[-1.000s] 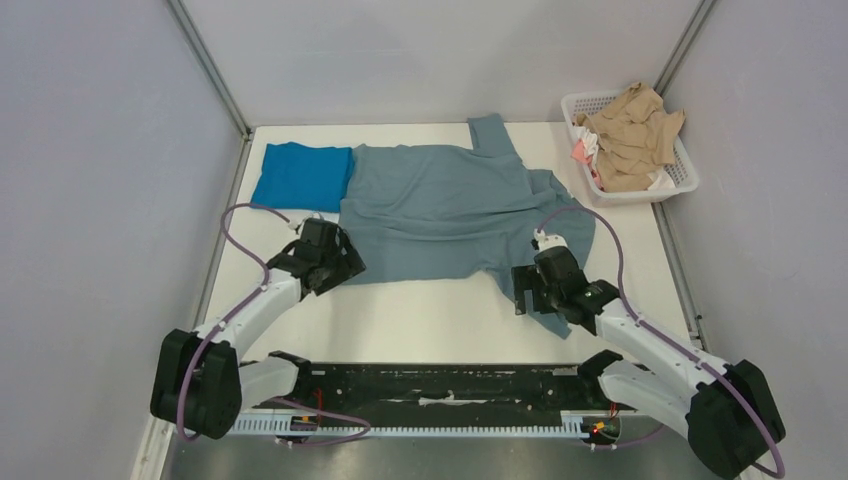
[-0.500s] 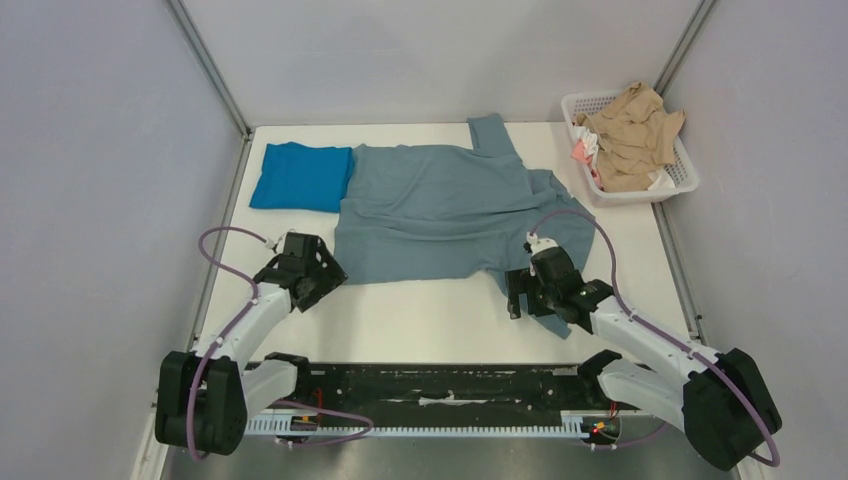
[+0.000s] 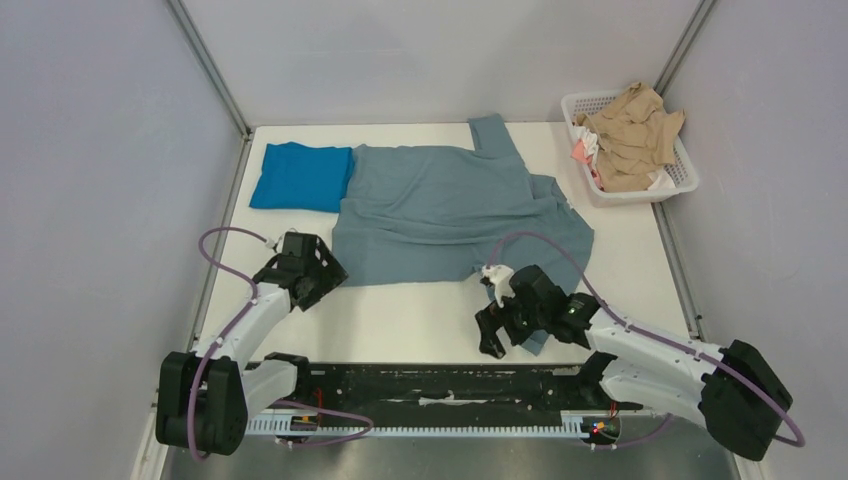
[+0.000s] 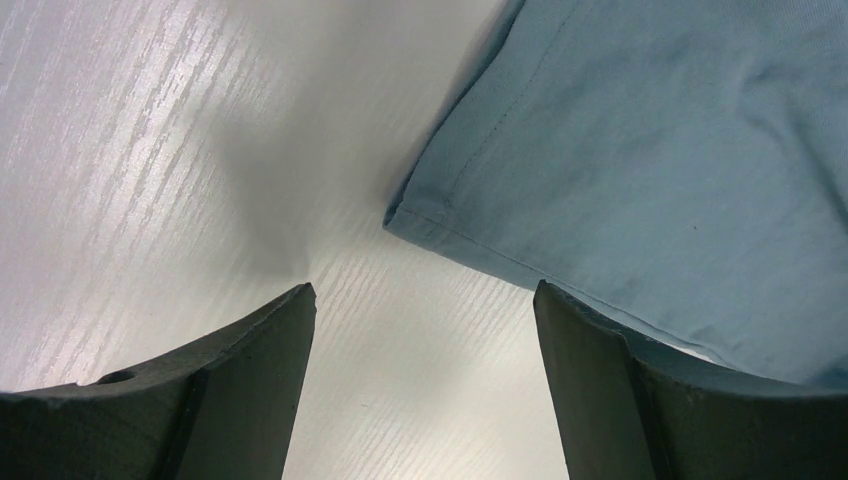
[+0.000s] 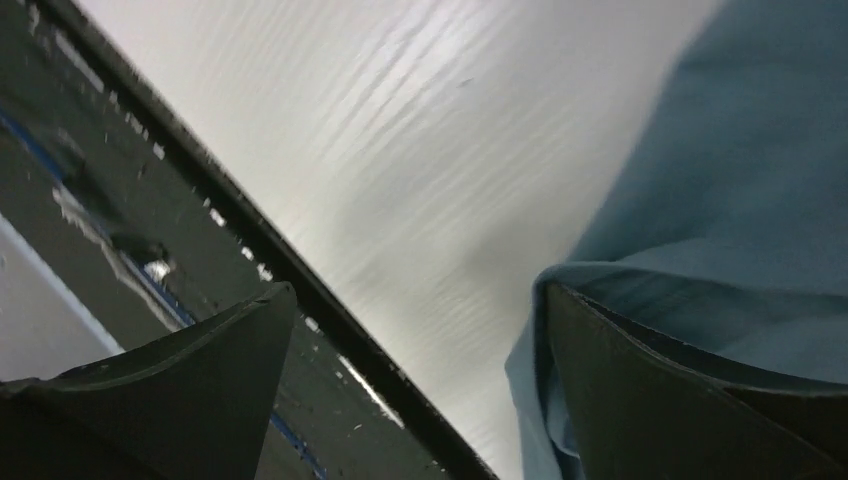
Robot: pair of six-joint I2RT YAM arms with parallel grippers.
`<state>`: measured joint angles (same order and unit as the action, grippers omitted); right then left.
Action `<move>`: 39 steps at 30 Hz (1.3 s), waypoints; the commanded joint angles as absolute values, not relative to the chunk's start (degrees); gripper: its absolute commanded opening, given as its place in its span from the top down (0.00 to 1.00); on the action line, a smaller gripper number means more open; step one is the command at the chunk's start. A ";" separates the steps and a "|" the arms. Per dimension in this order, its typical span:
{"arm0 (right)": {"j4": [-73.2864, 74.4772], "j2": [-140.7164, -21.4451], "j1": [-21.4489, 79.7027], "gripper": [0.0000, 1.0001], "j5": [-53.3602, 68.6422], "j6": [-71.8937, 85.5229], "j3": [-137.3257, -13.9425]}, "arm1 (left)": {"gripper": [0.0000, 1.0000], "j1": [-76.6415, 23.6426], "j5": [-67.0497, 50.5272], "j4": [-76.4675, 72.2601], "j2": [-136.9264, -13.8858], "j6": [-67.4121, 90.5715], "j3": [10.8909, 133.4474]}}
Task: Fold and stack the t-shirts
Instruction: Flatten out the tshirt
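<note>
Nearest, the right gripper point(image 3: 492, 338) hangs by the near edge of the table point(image 3: 420, 322), jaws wide, a fold of the slate grey-blue t-shirt point(image 3: 450, 205) bunched against one finger point(image 5: 680, 400), unclamped. Further left, the left gripper point(image 3: 322, 277) gapes equally wide over bare table, the shirt's hemmed corner just ahead. That shirt lies spread mid-table, the folded cobalt blue t-shirt point(image 3: 300, 177) touching its far-left edge, a white lattice basket point(image 3: 640, 197) far right.

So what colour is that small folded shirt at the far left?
The folded shirt is plain bright cobalt blue, clearest in the top external view.
</note>
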<state>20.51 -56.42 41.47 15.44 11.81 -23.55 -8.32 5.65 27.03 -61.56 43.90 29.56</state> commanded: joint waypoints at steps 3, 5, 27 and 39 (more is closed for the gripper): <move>24.50 -58.17 56.72 0.02 7.29 8.42 -25.90 | 0.13 -7.91 4.33 24.70 -61.79 45.09 29.47; 25.17 -58.74 60.95 0.02 5.86 8.26 -26.66 | 0.13 -7.91 4.05 24.61 -61.96 45.09 29.61; 39.71 -48.35 64.25 0.01 -19.34 32.07 -28.13 | 0.27 -7.73 2.03 21.33 -69.38 45.35 30.92; 38.31 -48.08 55.89 0.04 -14.63 31.24 -24.79 | 0.55 -7.53 0.98 17.96 -78.05 45.66 32.29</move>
